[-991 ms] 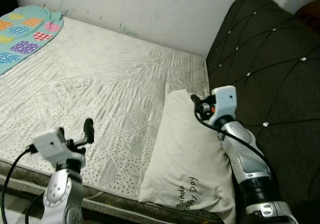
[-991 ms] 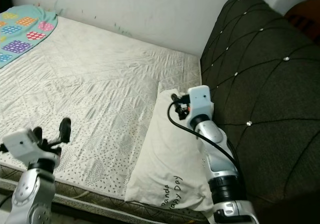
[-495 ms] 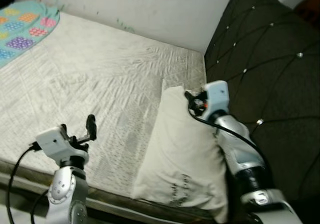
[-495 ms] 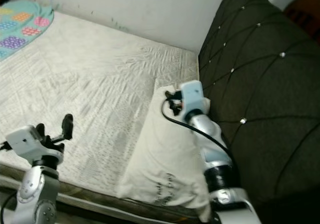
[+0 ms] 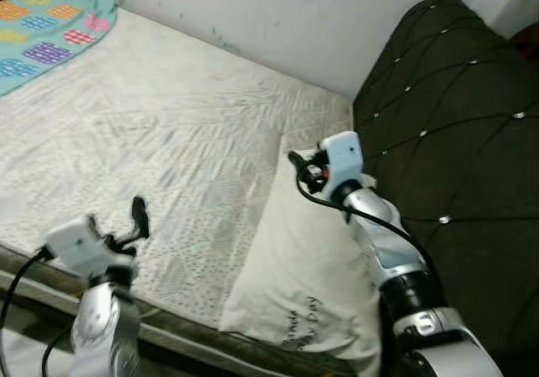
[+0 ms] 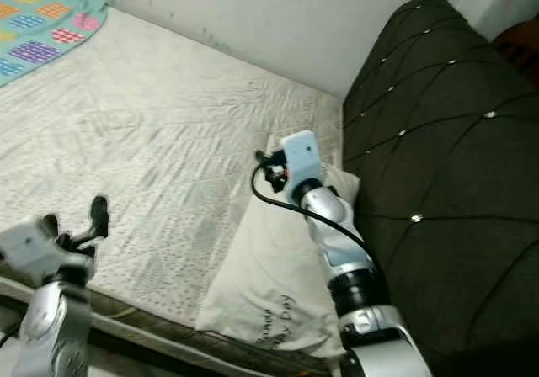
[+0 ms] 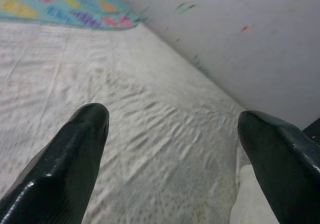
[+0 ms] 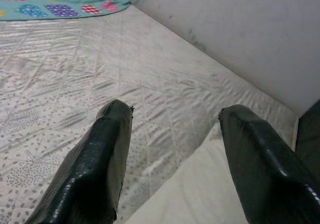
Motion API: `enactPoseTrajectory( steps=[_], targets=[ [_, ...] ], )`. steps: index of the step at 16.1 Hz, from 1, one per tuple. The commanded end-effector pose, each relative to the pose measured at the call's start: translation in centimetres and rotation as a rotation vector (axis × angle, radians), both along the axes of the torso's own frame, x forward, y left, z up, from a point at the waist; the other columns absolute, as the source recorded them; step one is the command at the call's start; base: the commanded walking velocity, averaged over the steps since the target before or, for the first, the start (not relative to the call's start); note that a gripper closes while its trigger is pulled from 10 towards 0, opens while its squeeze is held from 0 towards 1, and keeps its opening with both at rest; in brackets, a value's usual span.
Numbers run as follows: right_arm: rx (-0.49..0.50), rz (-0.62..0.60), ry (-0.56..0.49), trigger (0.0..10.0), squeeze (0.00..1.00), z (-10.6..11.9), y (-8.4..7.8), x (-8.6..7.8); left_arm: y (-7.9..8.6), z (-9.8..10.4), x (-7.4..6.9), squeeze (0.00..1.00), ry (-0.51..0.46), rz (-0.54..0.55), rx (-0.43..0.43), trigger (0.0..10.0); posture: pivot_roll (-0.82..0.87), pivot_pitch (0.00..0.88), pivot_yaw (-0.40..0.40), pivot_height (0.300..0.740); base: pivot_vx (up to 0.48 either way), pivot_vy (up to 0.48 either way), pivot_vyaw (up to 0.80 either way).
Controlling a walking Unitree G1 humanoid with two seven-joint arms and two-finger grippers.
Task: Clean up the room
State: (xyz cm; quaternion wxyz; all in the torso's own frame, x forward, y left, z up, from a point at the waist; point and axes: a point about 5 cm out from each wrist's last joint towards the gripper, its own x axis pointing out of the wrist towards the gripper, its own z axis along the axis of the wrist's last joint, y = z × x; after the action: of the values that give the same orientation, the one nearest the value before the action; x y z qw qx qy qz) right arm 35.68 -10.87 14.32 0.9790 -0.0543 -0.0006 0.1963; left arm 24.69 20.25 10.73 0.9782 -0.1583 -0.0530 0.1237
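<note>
A white pillow (image 5: 295, 259) with printed lettering lies along the right side of the bed, against the dark headboard (image 5: 455, 116). My right gripper (image 5: 296, 160) hovers open over the pillow's far end, its fingers pointing out across the mattress (image 5: 168, 133). In the right wrist view, the pillow's corner (image 8: 200, 194) sits just below the spread fingers (image 8: 100, 169). My left gripper (image 5: 136, 217) is open above the mattress's near edge, with nothing between its fingers (image 7: 70, 154).
A teal blanket (image 5: 50, 32) with coloured squares covers the far left corner of the bed. A white wall (image 5: 253, 7) runs behind the bed. The tufted headboard rises on the right. The mattress's front edge (image 5: 185, 331) is close to me.
The whole view has shifted, so the camera moved. My right gripper has reached a little further left over the pillow's far end. The left arm sits slightly lower.
</note>
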Motion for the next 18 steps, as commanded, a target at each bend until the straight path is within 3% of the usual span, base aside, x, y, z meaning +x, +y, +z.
enactPoseTrajectory(
  steps=[1,6,9,12,18],
  targets=[
    [0.001,-0.086,-0.007,10.0,0.0,-0.1,-2.3,-0.2,-1.4,0.0,0.8,0.0,0.005,-0.074,-0.006,10.0,0.03,0.0,-0.187,0.74,0.0,0.0,0.0],
    [-0.006,-0.274,-0.044,10.0,0.0,-0.7,-7.1,-2.6,-5.0,0.6,4.2,0.0,0.003,-0.284,-0.043,10.0,-0.13,0.0,-0.035,0.74,0.0,0.0,0.0],
    [0.005,-0.307,-0.049,10.0,0.0,-0.9,-7.5,-3.2,-5.3,0.7,4.5,0.0,0.002,-0.311,-0.041,10.0,-0.13,0.0,-0.011,0.74,0.0,0.0,0.0],
    [0.034,-0.324,-0.04,10.0,0.0,-1.5,-6.8,-4.1,-4.1,-0.6,3.6,0.0,0.048,-0.292,-0.044,10.0,-0.11,0.0,0.001,0.74,0.0,0.0,0.0],
    [0.056,-0.319,-0.053,10.0,0.0,-1.1,-6.3,-3.8,-3.7,0.5,4.9,0.0,0.009,-0.295,-0.024,10.0,-0.11,0.0,0.001,0.74,0.0,0.0,0.0]
  ],
)
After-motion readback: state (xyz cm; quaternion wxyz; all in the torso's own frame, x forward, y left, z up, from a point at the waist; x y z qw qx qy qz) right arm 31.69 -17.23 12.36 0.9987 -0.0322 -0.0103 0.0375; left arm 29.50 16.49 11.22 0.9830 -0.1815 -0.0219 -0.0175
